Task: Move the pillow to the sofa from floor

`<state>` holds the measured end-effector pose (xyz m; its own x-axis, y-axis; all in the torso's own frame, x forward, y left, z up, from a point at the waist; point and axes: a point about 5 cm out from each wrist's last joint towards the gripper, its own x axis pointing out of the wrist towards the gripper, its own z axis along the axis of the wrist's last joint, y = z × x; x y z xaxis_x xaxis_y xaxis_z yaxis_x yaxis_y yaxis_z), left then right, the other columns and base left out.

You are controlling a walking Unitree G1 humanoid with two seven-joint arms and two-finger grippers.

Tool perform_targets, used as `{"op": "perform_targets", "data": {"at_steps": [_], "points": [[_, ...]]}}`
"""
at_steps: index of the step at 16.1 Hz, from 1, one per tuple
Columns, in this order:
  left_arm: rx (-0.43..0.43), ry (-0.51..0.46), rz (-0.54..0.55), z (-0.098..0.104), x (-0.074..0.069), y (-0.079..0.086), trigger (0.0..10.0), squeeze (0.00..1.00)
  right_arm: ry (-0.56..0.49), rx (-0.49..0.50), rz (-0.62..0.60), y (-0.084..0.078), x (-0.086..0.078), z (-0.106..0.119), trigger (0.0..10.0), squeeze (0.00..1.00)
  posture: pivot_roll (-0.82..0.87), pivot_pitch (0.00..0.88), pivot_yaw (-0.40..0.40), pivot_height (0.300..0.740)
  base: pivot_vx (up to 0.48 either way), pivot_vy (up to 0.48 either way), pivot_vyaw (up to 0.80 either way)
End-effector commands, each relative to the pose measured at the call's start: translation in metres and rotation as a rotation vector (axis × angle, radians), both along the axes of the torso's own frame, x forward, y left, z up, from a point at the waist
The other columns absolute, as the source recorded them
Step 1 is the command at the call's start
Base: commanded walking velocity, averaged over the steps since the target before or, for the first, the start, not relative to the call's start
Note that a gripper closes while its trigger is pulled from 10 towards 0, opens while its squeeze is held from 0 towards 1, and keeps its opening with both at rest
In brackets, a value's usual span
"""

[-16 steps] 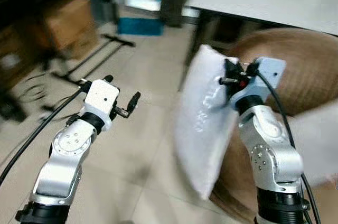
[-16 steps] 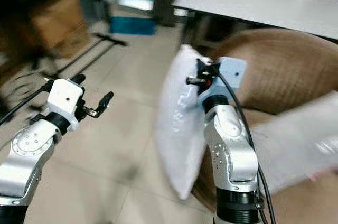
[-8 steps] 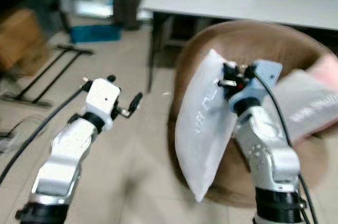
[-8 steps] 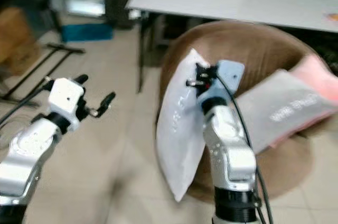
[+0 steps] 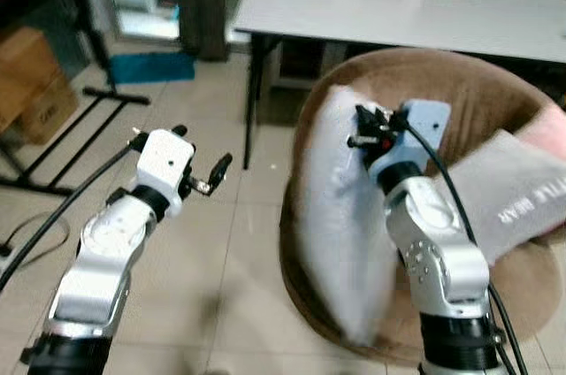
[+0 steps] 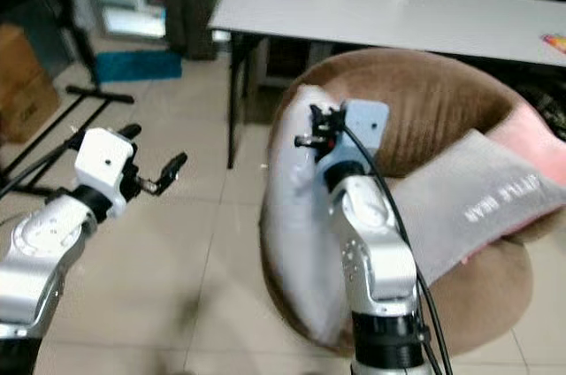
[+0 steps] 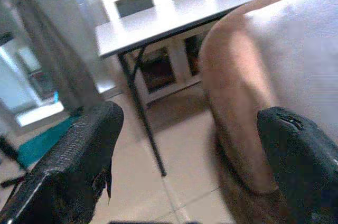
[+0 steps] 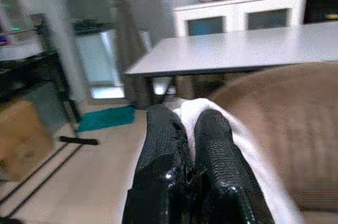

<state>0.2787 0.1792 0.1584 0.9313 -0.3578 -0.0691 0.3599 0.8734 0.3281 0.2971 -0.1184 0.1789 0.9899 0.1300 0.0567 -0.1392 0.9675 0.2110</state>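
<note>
The white pillow hangs upright against the left side of the round brown sofa, its top corner clamped between the black fingers of the right gripper. The left gripper is held out over the tiled floor, fingers apart around nothing. A grey cushion lies on the sofa, behind which stands a white surface.

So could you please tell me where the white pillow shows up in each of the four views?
Left eye: pillow at centre, pinched by the right gripper.
Right eye: just left of centre.
Left wrist: upper right corner.
Right wrist: behind the fingers, at.
Shared landmark: the white table.
</note>
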Motion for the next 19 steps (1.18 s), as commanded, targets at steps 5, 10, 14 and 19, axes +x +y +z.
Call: {"op": "perform_targets", "data": {"at_steps": [5,10,14,19], "points": [[0.002,-0.006,-0.042,0.003,0.001,-0.006,10.0,0.0,-0.031,-0.005,-0.045,-0.006,0.002,0.009,10.0,0.0,-0.05,0.0,-0.025,0.74,0.299,0.0,-0.48],[0.008,-0.003,-0.051,0.004,0.002,-0.007,10.0,0.0,-0.081,-0.004,-0.01,-0.001,0.002,0.018,10.0,0.0,-0.05,0.0,-0.016,0.74,0.297,0.0,-0.47],[0.01,-0.002,-0.051,0.004,0.002,-0.006,10.0,0.0,-0.087,-0.001,-0.011,-0.001,0.004,0.019,10.0,0.0,-0.05,0.0,-0.016,0.74,0.29,0.0,0.0],[0.048,0.018,-0.084,-0.002,-0.002,-0.01,10.0,0.0,-0.057,-0.032,-0.114,-0.009,0.017,0.015,10.0,0.0,-0.05,0.0,-0.019,0.74,0.0,0.0,0.0]]}}
